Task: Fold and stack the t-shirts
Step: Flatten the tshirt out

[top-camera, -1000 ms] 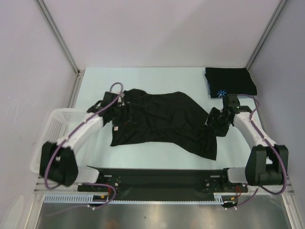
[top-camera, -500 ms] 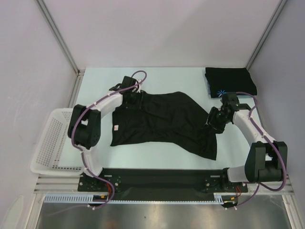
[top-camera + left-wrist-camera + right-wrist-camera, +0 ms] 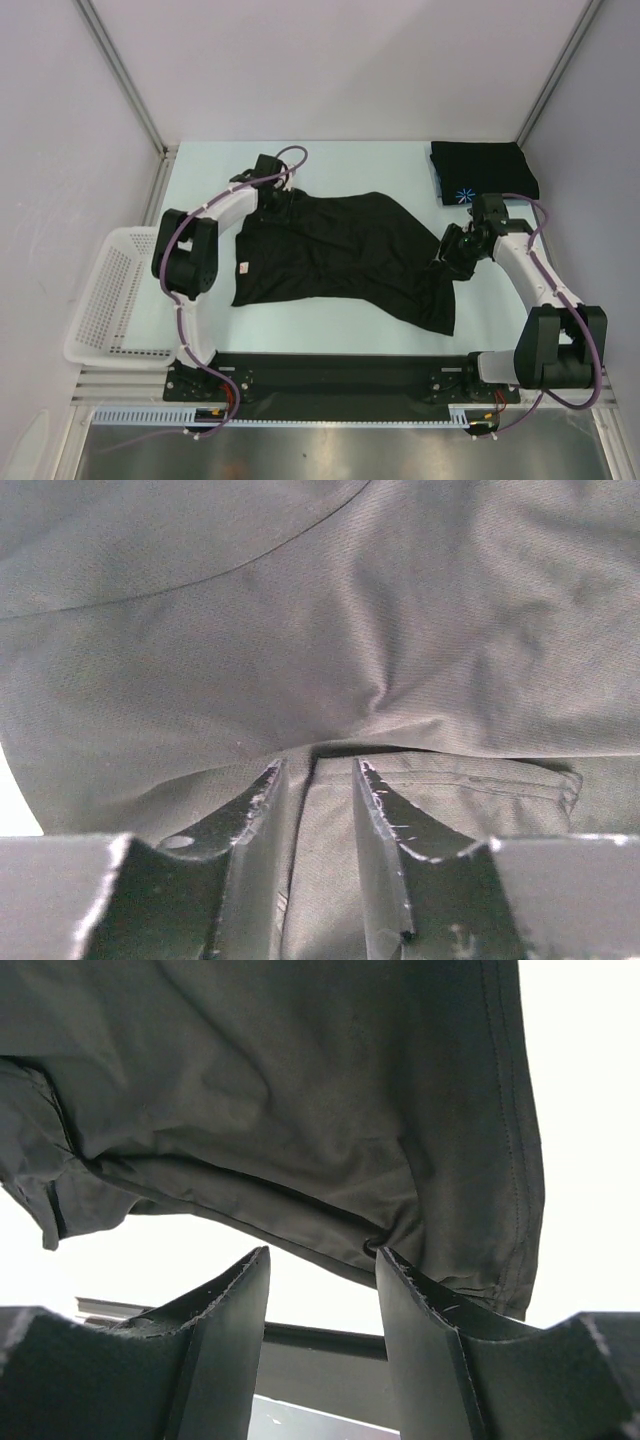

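A black t-shirt (image 3: 340,250) lies spread and creased in the middle of the table. My left gripper (image 3: 270,190) is at its far left corner. In the left wrist view the gripper (image 3: 315,765) has its jaws close together with a fold of the shirt (image 3: 300,630) between them, and the cloth puckers at the tips. My right gripper (image 3: 447,252) is at the shirt's right side. In the right wrist view it (image 3: 322,1252) is half open, with one fingertip (image 3: 390,1260) touching the shirt's edge (image 3: 250,1090). A folded black t-shirt (image 3: 485,165) with a light-blue logo (image 3: 463,196) lies at the far right.
A white mesh basket (image 3: 100,300) stands at the table's left edge. White walls with metal posts close in the back and sides. The black base rail (image 3: 330,375) runs along the near edge.
My left arm has swung from the shirt's left middle up to its far left corner. My right gripper has shifted slightly. The shirt's far left edge now lies flatter.
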Motion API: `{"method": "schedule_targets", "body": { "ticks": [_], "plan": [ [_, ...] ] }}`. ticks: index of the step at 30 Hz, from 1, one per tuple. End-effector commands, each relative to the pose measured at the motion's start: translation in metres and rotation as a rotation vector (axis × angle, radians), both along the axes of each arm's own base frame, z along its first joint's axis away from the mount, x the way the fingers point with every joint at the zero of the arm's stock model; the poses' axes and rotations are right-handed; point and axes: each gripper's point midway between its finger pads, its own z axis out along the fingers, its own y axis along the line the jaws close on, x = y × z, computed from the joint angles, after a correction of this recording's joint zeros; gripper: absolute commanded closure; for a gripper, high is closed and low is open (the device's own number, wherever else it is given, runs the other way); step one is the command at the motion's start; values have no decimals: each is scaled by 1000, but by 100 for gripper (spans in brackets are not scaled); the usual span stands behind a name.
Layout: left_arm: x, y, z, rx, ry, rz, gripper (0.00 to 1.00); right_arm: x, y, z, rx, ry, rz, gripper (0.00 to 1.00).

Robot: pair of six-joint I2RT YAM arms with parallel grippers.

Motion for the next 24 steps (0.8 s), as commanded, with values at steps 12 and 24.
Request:
{"method": "schedule_targets", "body": {
  "ticks": [12, 24],
  "plan": [
    [12, -12, -5, -87, 52, -50, 61, -8, -5, 14, 22, -40, -25, 48],
    [0, -12, -23, -100, 105, -45, 61, -14, -7, 18, 32, -50, -40, 48]
  ]
}}
